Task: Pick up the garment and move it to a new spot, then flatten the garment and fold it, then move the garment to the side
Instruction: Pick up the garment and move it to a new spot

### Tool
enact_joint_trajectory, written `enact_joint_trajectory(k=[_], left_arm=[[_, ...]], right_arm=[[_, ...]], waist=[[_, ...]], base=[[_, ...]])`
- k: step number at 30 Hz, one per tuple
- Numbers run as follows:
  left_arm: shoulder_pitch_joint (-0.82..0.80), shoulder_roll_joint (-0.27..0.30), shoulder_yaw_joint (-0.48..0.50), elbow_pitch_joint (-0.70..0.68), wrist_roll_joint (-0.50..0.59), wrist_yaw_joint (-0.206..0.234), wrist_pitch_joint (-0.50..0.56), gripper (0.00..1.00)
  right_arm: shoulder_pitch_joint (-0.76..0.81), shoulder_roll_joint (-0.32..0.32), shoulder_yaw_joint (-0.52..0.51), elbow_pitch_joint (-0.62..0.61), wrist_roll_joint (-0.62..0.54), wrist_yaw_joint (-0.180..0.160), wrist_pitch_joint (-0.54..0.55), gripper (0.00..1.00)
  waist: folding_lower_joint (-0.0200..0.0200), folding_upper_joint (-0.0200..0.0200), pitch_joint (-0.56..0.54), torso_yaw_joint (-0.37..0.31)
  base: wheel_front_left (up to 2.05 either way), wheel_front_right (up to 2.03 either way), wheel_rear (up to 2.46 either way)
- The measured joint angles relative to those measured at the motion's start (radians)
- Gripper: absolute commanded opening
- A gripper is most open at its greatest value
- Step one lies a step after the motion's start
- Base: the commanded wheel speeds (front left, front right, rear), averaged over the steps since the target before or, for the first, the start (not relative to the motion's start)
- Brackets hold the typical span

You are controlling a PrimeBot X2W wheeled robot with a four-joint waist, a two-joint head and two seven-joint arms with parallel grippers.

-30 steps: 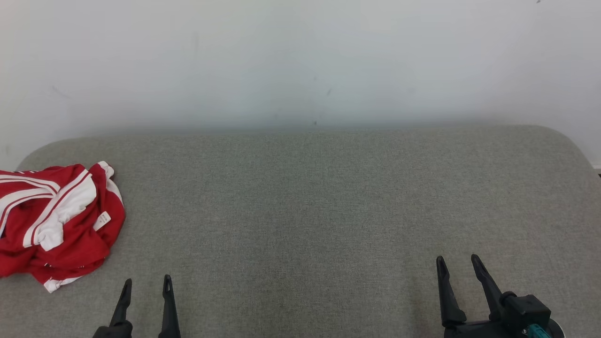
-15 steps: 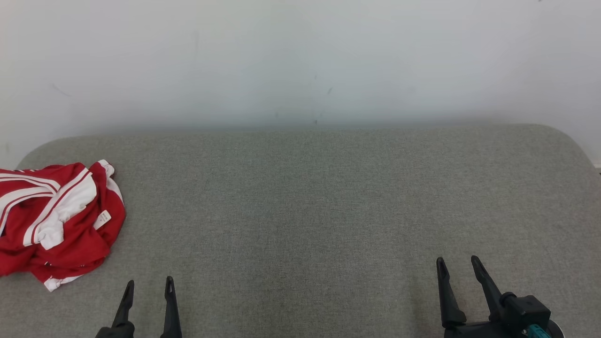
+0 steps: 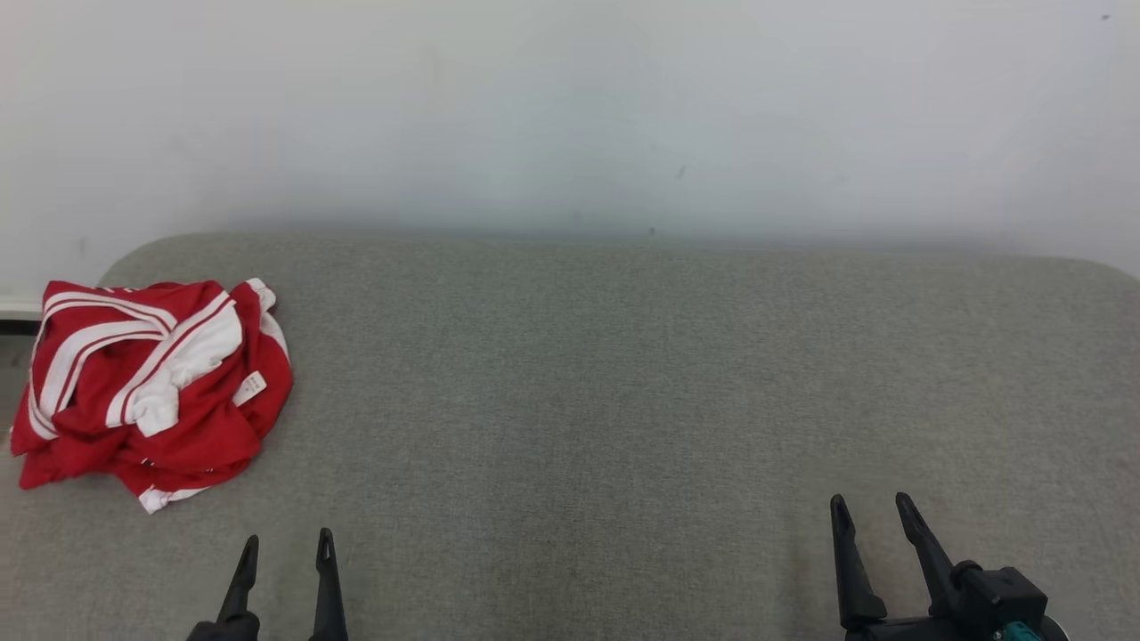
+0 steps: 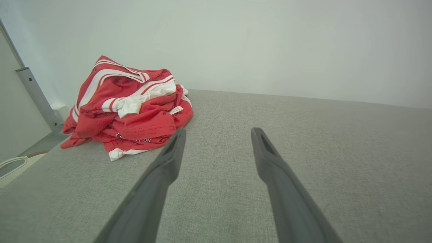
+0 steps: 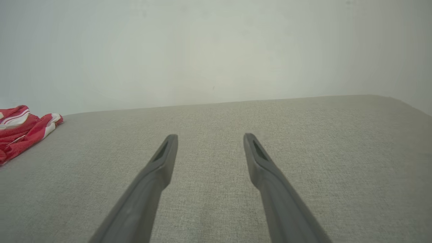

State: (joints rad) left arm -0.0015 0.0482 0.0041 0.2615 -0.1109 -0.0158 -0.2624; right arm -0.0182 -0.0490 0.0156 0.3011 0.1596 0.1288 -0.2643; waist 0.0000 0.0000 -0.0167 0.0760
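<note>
A red garment (image 3: pixel 147 392) with white stripes lies crumpled in a heap at the far left of the grey padded surface (image 3: pixel 623 374). A small white label shows on its right side. My left gripper (image 3: pixel 288 541) stands open near the front edge, below and to the right of the heap, touching nothing. In the left wrist view the garment (image 4: pixel 128 108) lies ahead and to the left of the open left gripper (image 4: pixel 217 131). My right gripper (image 3: pixel 871 505) is open at the lower right, far from the cloth. The right wrist view catches the garment's edge (image 5: pixel 23 130) at far left, with the right gripper (image 5: pixel 210 136) open.
A pale wall (image 3: pixel 570 107) rises directly behind the surface. In the left wrist view a grey metal post (image 4: pixel 35 96) stands beyond the left edge, close to the heap, with a pale object (image 4: pixel 11 165) low on the floor there.
The camera has turned left, so the whole picture has shifted right and the garment shows in full. Both grippers stay open and low in the picture.
</note>
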Motion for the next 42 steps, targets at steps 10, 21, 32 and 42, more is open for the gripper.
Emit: enact_joint_trajectory(k=[10, 21, 32, 42], left_arm=[[0.008, 0.0, 0.01, 0.009, -0.003, 0.007, 0.0, 1.0], [0.023, 0.003, 0.031, 0.011, 0.016, -0.003, 0.0, 1.0], [0.044, 0.005, 0.054, 0.001, 0.03, -0.002, 0.0, 1.0], [0.046, 0.007, 0.072, -0.007, 0.03, 0.001, 0.0, 1.0]], right_arm=[[0.018, 0.0, 0.008, 0.001, 0.002, 0.0, 0.0, 1.0], [0.027, 0.0, 0.034, 0.005, 0.021, 0.0, 0.0, 1.0], [0.035, 0.0, 0.049, 0.005, 0.037, 0.0, 0.0, 1.0], [0.025, 0.0, 0.058, 0.006, 0.04, 0.0, 0.0, 1.0]], waist=[[0.0, 0.0, -0.004, 0.113], [0.0, 0.0, -0.02, 0.252], [0.0, -0.0001, -0.04, 0.367], [0.0, 0.0, -0.039, 0.401]], base=[[0.0, 0.0, 0.0], [0.0, 0.0, 0.0], [0.0, 0.0, 0.0], [0.0, 0.0, 0.0]])
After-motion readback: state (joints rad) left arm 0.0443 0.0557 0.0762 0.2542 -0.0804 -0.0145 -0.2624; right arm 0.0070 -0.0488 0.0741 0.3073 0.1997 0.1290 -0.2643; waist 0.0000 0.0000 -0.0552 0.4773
